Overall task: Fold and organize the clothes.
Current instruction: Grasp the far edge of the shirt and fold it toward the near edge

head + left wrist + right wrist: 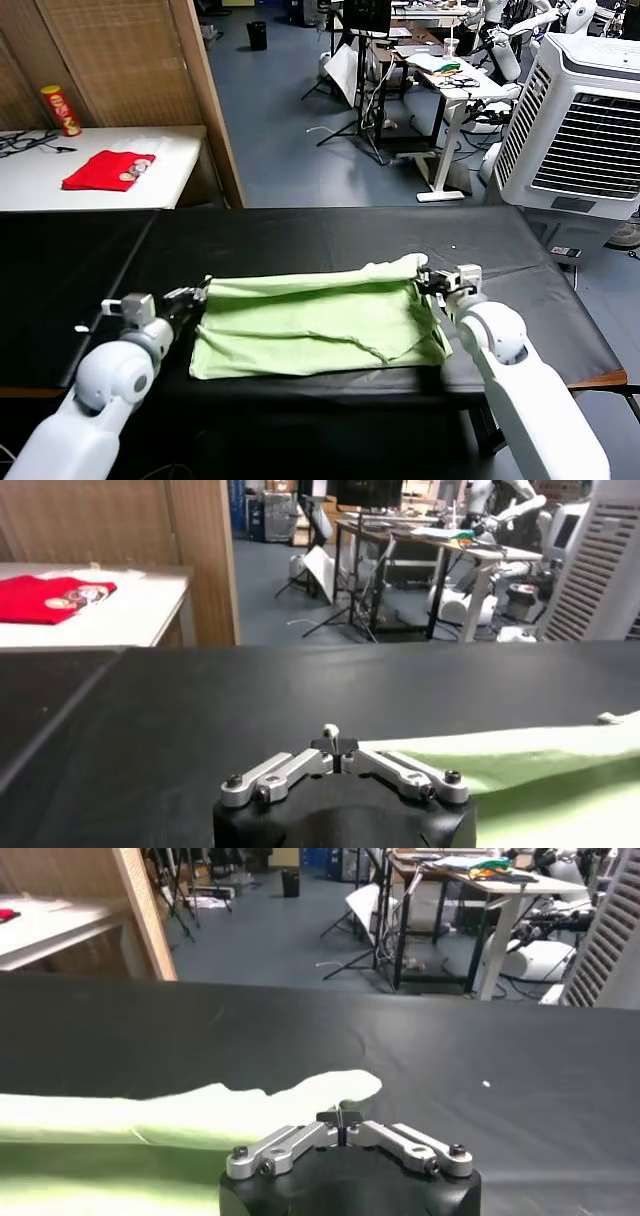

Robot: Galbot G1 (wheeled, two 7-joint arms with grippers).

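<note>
Two grippers, both pinched on one T-shirt (pixel 315 325): left gripper (pixel 200 295) clamps its left edge, right gripper (pixel 428 283) its right edge. Shirt lies mid black table (pixel 300 235), pale green, upper edge held up, creased. On the white side table (pixel 175 165): one red cloth (pixel 105 170), one can (pixel 60 110). White cooler (pixel 580 125) stands far right.

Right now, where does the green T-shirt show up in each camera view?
Head view: green T-shirt lies mid-table between both grippers.
Left wrist view: green T-shirt runs off the lower right.
Right wrist view: green T-shirt fills the lower left.
Shared landmark: wooden partition.
</note>
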